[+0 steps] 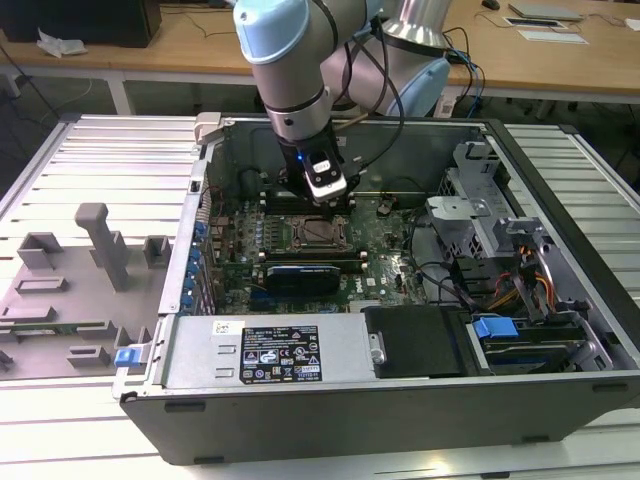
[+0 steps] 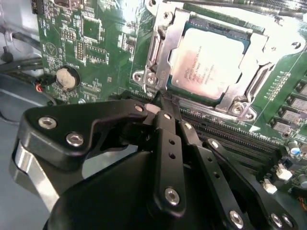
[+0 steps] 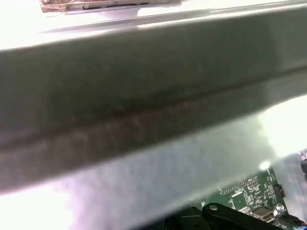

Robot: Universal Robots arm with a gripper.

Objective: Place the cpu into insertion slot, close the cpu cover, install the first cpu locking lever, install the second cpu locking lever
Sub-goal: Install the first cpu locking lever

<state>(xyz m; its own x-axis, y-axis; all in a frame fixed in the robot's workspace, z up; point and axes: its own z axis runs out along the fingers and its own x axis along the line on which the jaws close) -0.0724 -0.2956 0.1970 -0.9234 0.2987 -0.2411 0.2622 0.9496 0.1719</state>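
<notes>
In the second wrist view the cpu point(image 2: 208, 62) lies silver side up in the insertion slot point(image 2: 225, 25) on the green board. The cpu cover point(image 2: 165, 48) lies flat over it, framing the chip. A thin metal locking lever point(image 2: 149, 72) runs along one side of the cover. My gripper point(image 2: 160, 101) is shut, its black fingertips together at that lever's end by the socket corner, with nothing visibly between them. In the exterior view the gripper point(image 1: 326, 205) hangs just above the socket point(image 1: 318, 232) inside the open computer case.
Long black memory slots point(image 2: 230, 129) run beside the socket, and a coin battery point(image 2: 66, 77) sits on the board. The case holds a grey drive cage point(image 1: 480, 200) and a power supply point(image 1: 265, 350). A blurred grey case wall point(image 3: 144, 110) looms in the first wrist view.
</notes>
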